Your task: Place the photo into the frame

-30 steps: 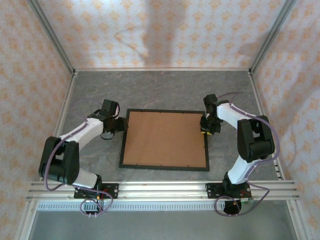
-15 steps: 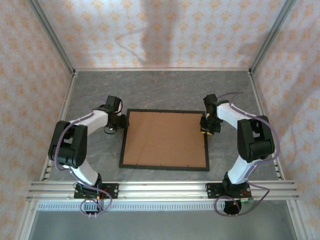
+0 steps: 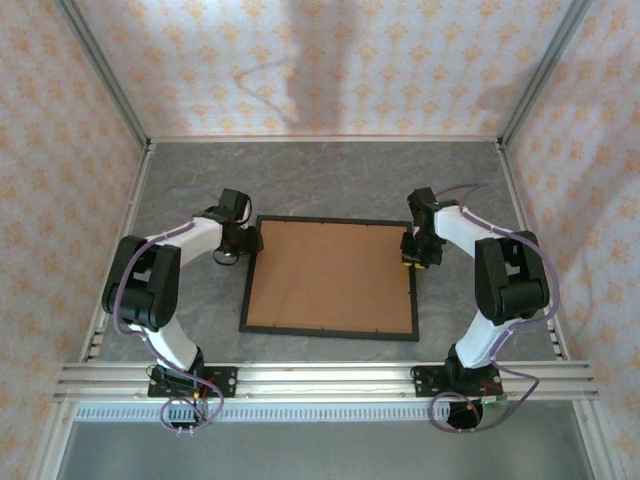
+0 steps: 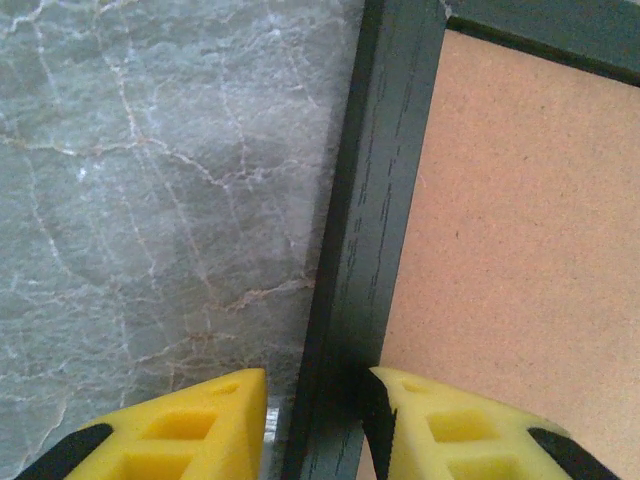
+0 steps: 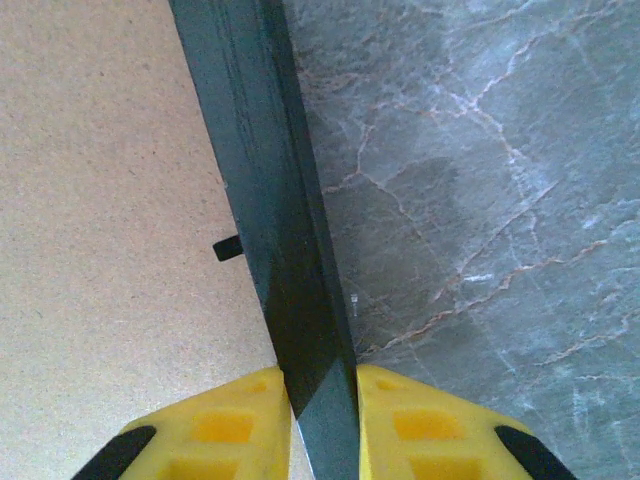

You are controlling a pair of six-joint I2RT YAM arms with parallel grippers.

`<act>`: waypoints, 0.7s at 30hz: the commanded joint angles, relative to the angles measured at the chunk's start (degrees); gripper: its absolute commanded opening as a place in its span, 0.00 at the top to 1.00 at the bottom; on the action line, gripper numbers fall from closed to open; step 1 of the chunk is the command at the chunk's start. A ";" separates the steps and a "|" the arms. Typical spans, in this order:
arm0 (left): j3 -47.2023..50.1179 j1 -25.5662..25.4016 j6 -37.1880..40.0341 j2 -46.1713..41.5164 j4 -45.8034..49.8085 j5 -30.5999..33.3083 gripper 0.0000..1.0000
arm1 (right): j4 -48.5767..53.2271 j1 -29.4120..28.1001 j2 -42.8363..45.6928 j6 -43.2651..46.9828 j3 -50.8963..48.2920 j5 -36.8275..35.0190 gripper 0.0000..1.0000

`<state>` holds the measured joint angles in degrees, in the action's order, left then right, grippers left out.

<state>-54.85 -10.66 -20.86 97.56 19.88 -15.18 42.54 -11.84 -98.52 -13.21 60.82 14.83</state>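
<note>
Where the frame lies: the frame (image 3: pixel 330 334) is flat and back-up in the middle of the table (image 3: pixel 330 180), with the brown backing board (image 3: pixel 330 275) sitting inside its rails.
Photo: hidden if it is under that board; I cannot tell.
Left gripper: my left gripper (image 4: pixel 316 390) straddles the left rail near the far corner. The inner pad (image 4: pixel 450 430) touches the rail's inside edge and the outer pad (image 4: pixel 200 420) sits just beside the outside edge. I cannot tell if the grip bites.
Right gripper: my right gripper (image 5: pixel 323 385) is part open around the right rail, with pads beside both faces.
Tab: a small black tab (image 5: pixel 228 247) juts from the right rail over the board.
Progress: I judge the task late, with the board seated. What may be left is checking the tabs, turning the frame face-up and letting go.
Edges: the rails are thin, so any hold is narrow.
Room: bare table surrounds the frame, most of it on the far side. The near side is tighter, and my arms flank both sides.
</note>
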 commanded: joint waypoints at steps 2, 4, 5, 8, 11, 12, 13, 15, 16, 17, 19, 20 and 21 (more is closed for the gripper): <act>-0.26 -3.61 1.65 3.74 1.08 0.84 0.65 | -2.38 -0.32 -2.46 -0.14 0.32 -0.68 0.80; -0.09 -4.18 1.36 4.30 1.10 1.37 0.65 | -2.57 -0.54 -2.56 -0.19 0.27 -0.59 0.80; -0.08 -4.46 1.18 4.76 1.07 1.63 0.65 | -2.64 -0.64 -2.67 -0.32 0.27 -0.58 0.80; -0.34 -5.03 1.09 5.66 1.36 1.93 0.65 | -2.56 -0.95 -2.88 -0.32 0.44 -0.50 0.80; -0.97 -5.70 1.53 6.06 1.80 2.32 0.63 | -2.47 -1.08 -3.08 -0.28 0.62 -0.54 0.80; -1.32 -5.87 1.74 6.27 2.15 2.52 0.63 | -2.47 -1.08 -3.16 -0.32 0.70 -0.56 0.80; -1.60 -5.95 1.79 6.45 2.43 2.75 0.63 | -2.48 -1.16 -3.26 -0.28 0.77 -0.59 0.80; -2.18 -5.96 2.12 6.45 3.16 3.11 0.61 | -2.34 -1.17 -3.40 -0.28 0.87 -0.68 0.80; -2.41 -5.95 2.08 6.05 3.49 3.51 0.61 | -2.26 -1.15 -3.43 -0.31 0.95 -0.81 0.80; -2.77 -5.96 2.15 5.45 3.92 3.97 0.60 | -2.08 -1.17 -3.31 -0.23 1.03 -1.01 0.80; -3.22 -5.96 2.16 3.54 4.58 5.26 0.56 | -1.73 -1.13 -3.12 -0.07 1.15 -1.72 0.81; -3.41 -5.96 2.10 2.29 4.81 6.03 0.55 | -1.57 -1.17 -2.94 0.01 1.17 -2.13 0.81; -3.53 -5.96 2.06 0.93 5.09 6.73 0.53 | -1.43 -1.17 -2.85 -0.03 1.32 -2.33 0.81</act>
<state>-58.04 -14.66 -19.53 99.77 22.79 -7.05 43.55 -12.21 -99.29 -13.19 61.84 13.80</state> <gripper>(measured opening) 0.456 0.196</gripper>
